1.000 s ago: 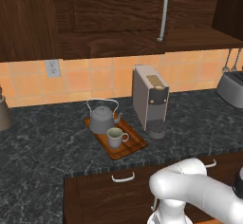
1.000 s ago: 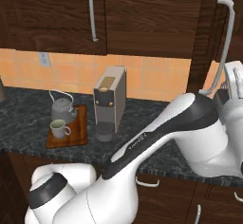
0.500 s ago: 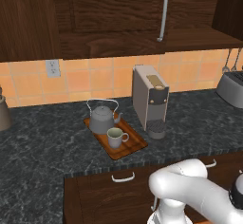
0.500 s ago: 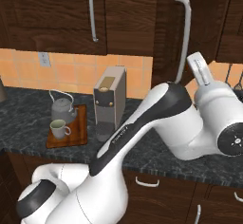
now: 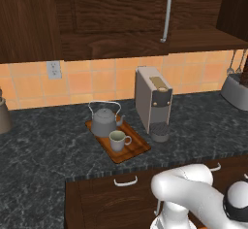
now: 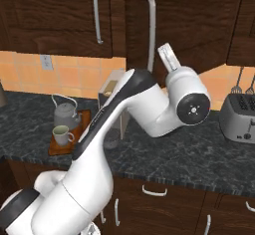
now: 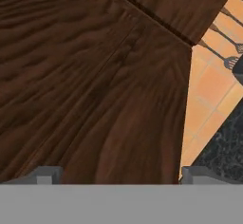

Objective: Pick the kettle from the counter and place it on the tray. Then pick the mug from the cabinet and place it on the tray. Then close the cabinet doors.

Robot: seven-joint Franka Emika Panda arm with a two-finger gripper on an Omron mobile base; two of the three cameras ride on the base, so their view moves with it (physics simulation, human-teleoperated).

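Observation:
The grey kettle and the off-white mug both stand on the reddish wooden tray on the dark counter. The left cabinet door is shut. The right cabinet door hangs partly ajar, and its grey handle is just left of the raised hand. My gripper points up against that door's wood, open and holding nothing. Its fingertips stand far apart.
A beige coffee machine stands right of the tray. A toaster sits at the far right under hanging utensils. A dark pot is at the left edge. Drawers run below the counter.
The arm has swung left with the hand against the right door, and the door with its handle has swung left toward shut. Kettle, mug and tray have stayed put.

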